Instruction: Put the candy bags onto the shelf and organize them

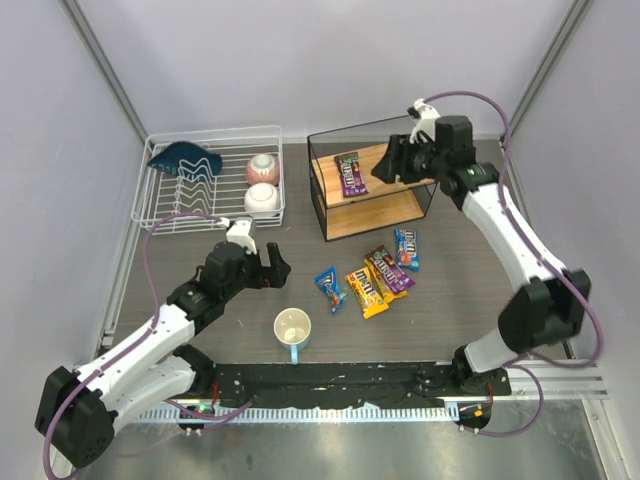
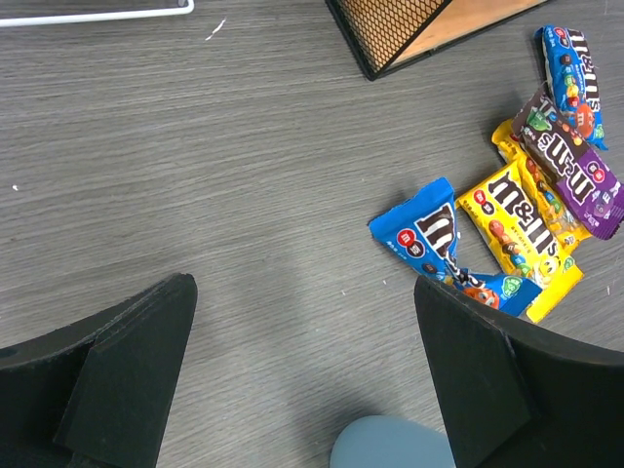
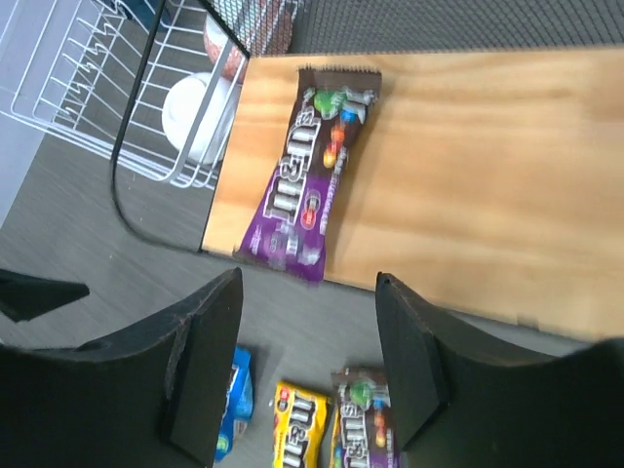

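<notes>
Purple candy bag (image 3: 310,185) lies at the front edge of the shelf's (image 3: 487,175) top board; right hand (image 3: 310,292) hovers open, empty. A careless retreat could brush it off

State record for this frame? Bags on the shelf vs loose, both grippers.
shelved: purple candy bag, flat on the shelf top board
loose: five on the table: near blue bag, yellow bags, loose purple bag, far blue bag
left gripper: open, empty, over the table
right gripper: open, empty, above the shelf
other: mug, dish rack
</notes>
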